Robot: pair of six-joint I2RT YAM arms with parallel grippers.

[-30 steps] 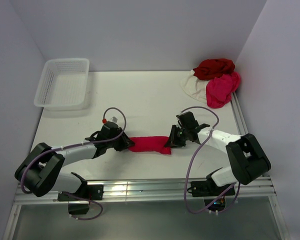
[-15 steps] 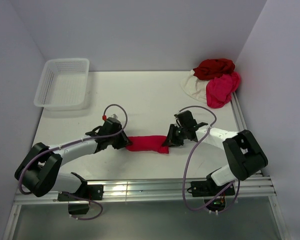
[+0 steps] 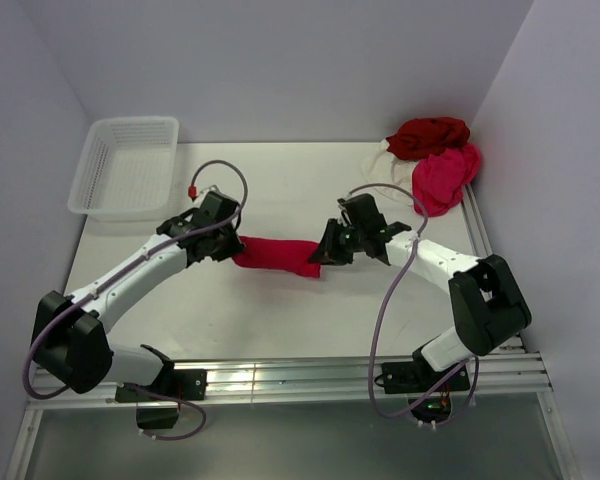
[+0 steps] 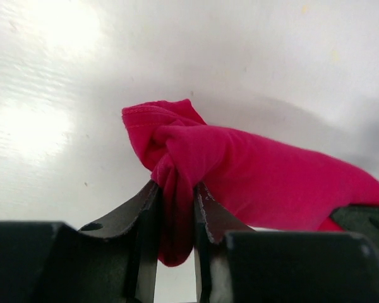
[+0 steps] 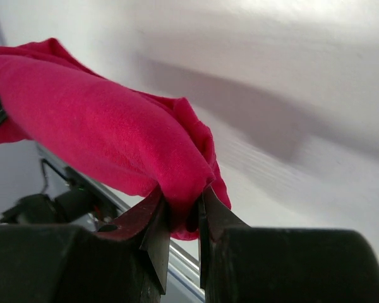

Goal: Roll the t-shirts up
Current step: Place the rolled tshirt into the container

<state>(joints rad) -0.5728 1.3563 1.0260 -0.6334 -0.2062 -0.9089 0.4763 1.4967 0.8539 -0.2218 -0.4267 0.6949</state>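
Observation:
A bright crimson t-shirt (image 3: pixel 276 255), rolled into a short tube, hangs between my two grippers above the middle of the table. My left gripper (image 3: pixel 234 247) is shut on its left end, seen as bunched cloth in the left wrist view (image 4: pixel 175 208). My right gripper (image 3: pixel 323 254) is shut on its right end, also seen in the right wrist view (image 5: pixel 183 211). A dark red t-shirt (image 3: pixel 428 136), a pink-red t-shirt (image 3: pixel 443 177) and a whitish t-shirt (image 3: pixel 387 172) lie heaped at the far right corner.
A white plastic mesh basket (image 3: pixel 127 168) stands at the far left of the table. Grey walls close in the left, back and right sides. A metal rail (image 3: pixel 280 380) runs along the near edge by the arm bases.
Both grippers have carried the rolled crimson t-shirt away from the near edge, toward the table's middle, and it now looks lifted off the surface. The heap and basket have not moved.

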